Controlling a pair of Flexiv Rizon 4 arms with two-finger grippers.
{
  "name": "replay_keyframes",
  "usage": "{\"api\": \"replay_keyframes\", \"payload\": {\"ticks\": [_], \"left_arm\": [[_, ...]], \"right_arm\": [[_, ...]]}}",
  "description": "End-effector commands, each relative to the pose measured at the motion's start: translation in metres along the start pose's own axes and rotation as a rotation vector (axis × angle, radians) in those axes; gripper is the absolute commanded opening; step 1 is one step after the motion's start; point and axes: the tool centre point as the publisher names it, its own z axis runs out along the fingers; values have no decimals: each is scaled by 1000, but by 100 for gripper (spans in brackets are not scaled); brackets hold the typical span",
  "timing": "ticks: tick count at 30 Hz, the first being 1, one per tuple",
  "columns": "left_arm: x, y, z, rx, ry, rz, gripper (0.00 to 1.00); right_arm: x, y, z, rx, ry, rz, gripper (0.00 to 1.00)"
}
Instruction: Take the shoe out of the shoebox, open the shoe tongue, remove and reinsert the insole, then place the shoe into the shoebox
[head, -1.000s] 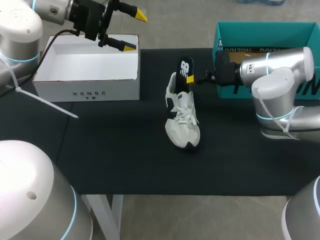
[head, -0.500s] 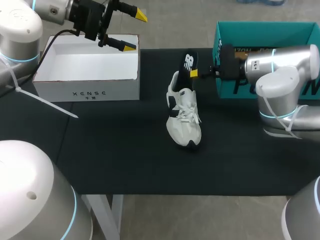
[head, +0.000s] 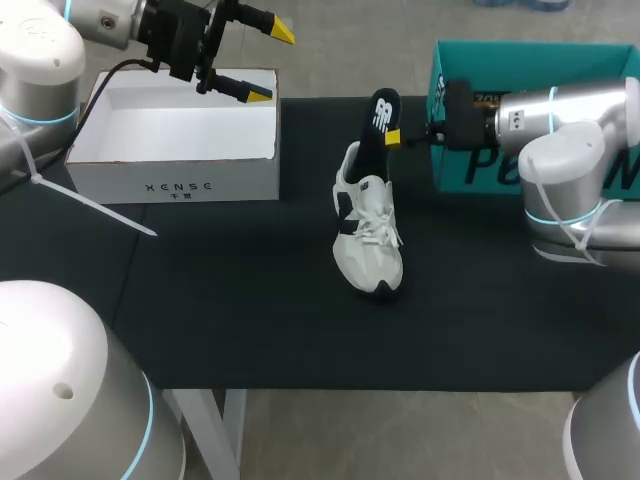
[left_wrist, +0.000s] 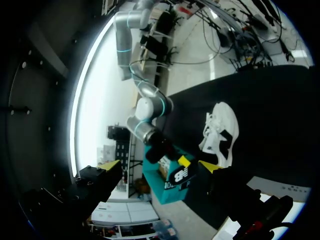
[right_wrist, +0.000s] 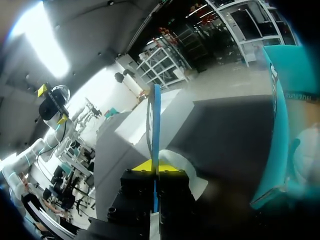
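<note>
Insole (head: 381, 112) upright at heel of shoe (head: 368, 240), mid surface (head: 200, 300) | my R gripper (head: 393, 137) pinches its edge | looks thin, light, floppy: I'd grip near middle | my L gripper (head: 268, 62) wide, empty

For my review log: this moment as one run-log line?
step: removing insole | right gripper: shut on insole, at heel of shoe | left gripper: open

The lower end of the insole (head: 381, 112) is lost behind the heel collar of the shoe (head: 367, 235) in the head view, the teal shoebox (head: 520, 60) runs off that view's edge behind the right arm (head: 560, 130) — and the right wrist view shows the shoe only as a pale blur behind the right gripper (right_wrist: 155, 167).
</note>
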Motion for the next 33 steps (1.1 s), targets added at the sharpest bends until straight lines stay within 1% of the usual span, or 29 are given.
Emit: {"api": "replay_keyframes", "payload": {"ticks": [1, 7, 14, 18, 23, 29, 33], "left_arm": [[-1, 0, -1, 2, 5, 1, 100], [-1, 0, -1, 2, 5, 1, 100], [-1, 0, -1, 2, 5, 1, 100], [-1, 0, -1, 2, 5, 1, 100], [-1, 0, -1, 2, 5, 1, 100], [-1, 0, -1, 2, 5, 1, 100], [-1, 0, -1, 2, 5, 1, 100]], "right_arm": [[-3, 9, 3, 30, 1, 0, 0], [2, 0, 7, 22, 5, 17, 0], [23, 6, 3, 25, -8, 9, 0], [29, 10, 4, 39, -11, 8, 0], [28, 19, 3, 49, -21, 1, 0], [20, 34, 5, 71, -25, -13, 0], [14, 37, 5, 71, -24, -15, 0]]}}
